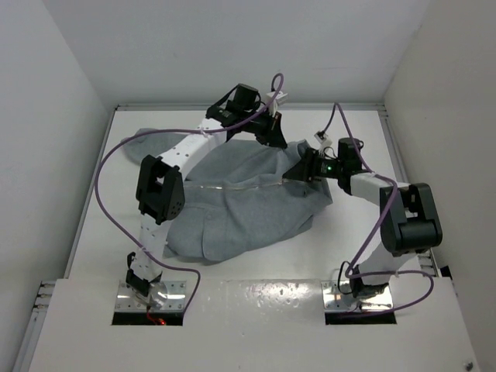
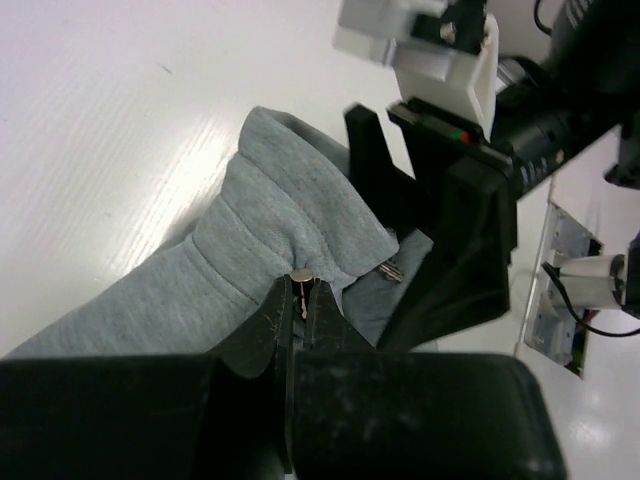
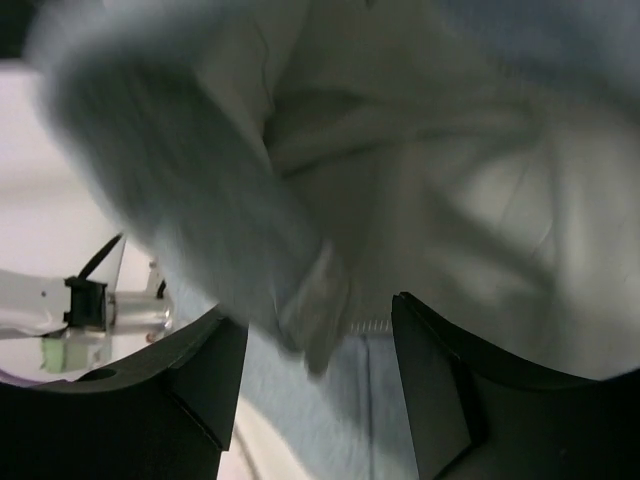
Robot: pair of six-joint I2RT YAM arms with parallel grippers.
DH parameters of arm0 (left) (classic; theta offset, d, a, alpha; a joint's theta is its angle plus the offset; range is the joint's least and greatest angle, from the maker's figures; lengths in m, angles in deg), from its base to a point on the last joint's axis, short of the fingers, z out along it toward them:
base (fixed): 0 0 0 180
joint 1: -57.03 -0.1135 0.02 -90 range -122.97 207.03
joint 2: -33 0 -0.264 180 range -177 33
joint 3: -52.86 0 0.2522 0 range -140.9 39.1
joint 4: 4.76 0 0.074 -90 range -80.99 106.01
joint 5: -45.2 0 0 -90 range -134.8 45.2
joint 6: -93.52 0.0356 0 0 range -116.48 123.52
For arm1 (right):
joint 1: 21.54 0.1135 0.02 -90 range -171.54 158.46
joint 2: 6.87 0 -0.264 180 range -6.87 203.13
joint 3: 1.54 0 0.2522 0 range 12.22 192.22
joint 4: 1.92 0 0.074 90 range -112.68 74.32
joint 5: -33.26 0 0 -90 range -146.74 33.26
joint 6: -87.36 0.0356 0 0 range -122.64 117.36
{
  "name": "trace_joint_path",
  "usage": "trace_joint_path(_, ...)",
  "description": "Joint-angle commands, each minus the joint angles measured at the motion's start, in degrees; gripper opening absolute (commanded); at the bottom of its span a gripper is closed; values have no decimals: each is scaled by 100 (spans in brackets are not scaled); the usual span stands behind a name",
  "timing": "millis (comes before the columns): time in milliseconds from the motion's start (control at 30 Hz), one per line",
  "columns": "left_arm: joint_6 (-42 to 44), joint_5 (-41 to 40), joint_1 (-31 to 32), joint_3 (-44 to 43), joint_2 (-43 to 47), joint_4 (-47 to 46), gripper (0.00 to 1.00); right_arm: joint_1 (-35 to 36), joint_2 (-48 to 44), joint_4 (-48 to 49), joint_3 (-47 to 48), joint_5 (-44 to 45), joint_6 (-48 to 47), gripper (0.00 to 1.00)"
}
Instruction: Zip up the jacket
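Observation:
The light grey jacket (image 1: 240,209) lies crumpled on the white table (image 1: 349,240). My left gripper (image 1: 273,138) reaches over its far right corner. In the left wrist view the gripper (image 2: 300,292) is shut on a ribbed edge of the jacket (image 2: 270,220), with a small metal piece at the tips. A metal zipper pull (image 2: 390,270) shows just right of it. My right gripper (image 1: 304,169) is at the jacket's right edge, close to the left one. In the right wrist view it (image 3: 315,350) is partly open, with blurred jacket fabric (image 3: 450,180) and zipper teeth (image 3: 372,326) between the fingers.
White walls enclose the table on the left, back and right. Purple cables (image 1: 108,178) loop beside both arms. The right arm's black wrist (image 2: 470,220) sits very close to my left gripper. Metal base plates (image 1: 356,298) lie at the near edge.

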Motion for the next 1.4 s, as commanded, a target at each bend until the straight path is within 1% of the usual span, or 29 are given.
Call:
trace_joint_path(0, -155, 556, -38, 20, 135, -386, 0, -93, 147, 1253, 441, -413, -110, 60)
trace_joint_path(67, -242, 618, -90, 20, 135, -386, 0, -84, 217, 1279, 652, -676, -330, 60)
trace_joint_path(100, -295, 731, -90, 73, 135, -456, 0, -76, 383, 1453, 749, -887, -296, 60)
trace_joint_path(167, -444, 838, -143, 73, 135, -561, 0, -67, 690, 1901, 881, -1282, 80, 60)
trace_joint_path(200, -523, 908, -143, 73, 135, -641, 0, -84, 754, 2051, 908, -1389, 83, 60)
trace_joint_path(233, -646, 1004, -143, 134, 135, -711, 0, -41, 876, 2462, 917, -1747, 518, 60)
trace_joint_path(367, -997, 1294, -266, 135, 74, -1010, 0, 12, 1105, 3491, 707, -2259, 1294, 60)
trace_joint_path(467, -1252, 1452, -318, 135, 22, -1256, 0, 30, 1124, 3897, 417, -2400, 1506, 61)
trace_joint_path(567, -1499, 1584, -319, 274, 21, -1572, 0, 65, 1071, 3951, 284, -2462, 1454, 64)
trace_joint_path(700, -1649, 1708, -372, 328, 21, -1687, 0, 188, 1088, 4170, 205, -2541, 1489, 65)
trace_joint_path(767, -1701, 1708, -372, 380, 21, -1687, 0, 258, 1123, 4145, 222, -2524, 1454, 62)
trace_joint_path(867, -1755, 1708, -424, 381, 21, -1827, 0, 364, 1158, 4206, 275, -2550, 1445, 52)
trace_joint_path(900, -1876, 1708, -424, 442, 21, -1924, 0, 399, 1150, 4198, 275, -2567, 1436, 45)
trace_joint_path(933, -1878, 1778, -477, 442, 21, -1977, 0, 408, 1141, 4189, 275, -2611, 1384, 44)
trace_joint_path(1000, -1957, 1778, -477, 442, 21, -1977, 0, 443, 1132, 3953, 266, -2673, 1235, 45)
trace_joint_path(1067, -1957, 1778, -477, 442, 21, -2030, 0, 434, 1045, 3470, 257, -2638, 657, 46)
trace_joint_path(1100, -1957, 1778, -477, 442, 21, -2030, 0, 443, 931, 2041, 240, -2525, 428, 46)
trace_joint_path(1133, -2009, 1831, -477, 442, 21, -2082, 0, 452, 869, 1539, 266, -2471, -627, 46)
trace_joint_path(1167, -2009, 1831, -477, 442, 21, -2083, 0, 443, 642, 1021, 353, -2393, -1056, 46)
trace_joint_path(1200, -2009, 1831, -477, 442, 21, -2083, 0, 478, 605, 572, 415, -2279, -1443, 46)
trace_joint_path(1233, -2062, 1883, -477, 442, 21, -2083, 0, 478, 579, -537, 598, -2251, -2482, 47)
trace_joint_path(1267, -2062, 1884, -477, 442, 21, -2135, 0, 504, 552, -679, 644, -2251, -2649, 47)
trace_joint_path(1300, -2062, 1884, -477, 442, 73, -2135, 0, 479, 569, -576, 653, -2260, -2686, 47)
trace_joint_path(1367, -2062, 1884, -529, 442, 74, -2135, 0, 443, 552, -111, 513, -2278, -2283, 44)
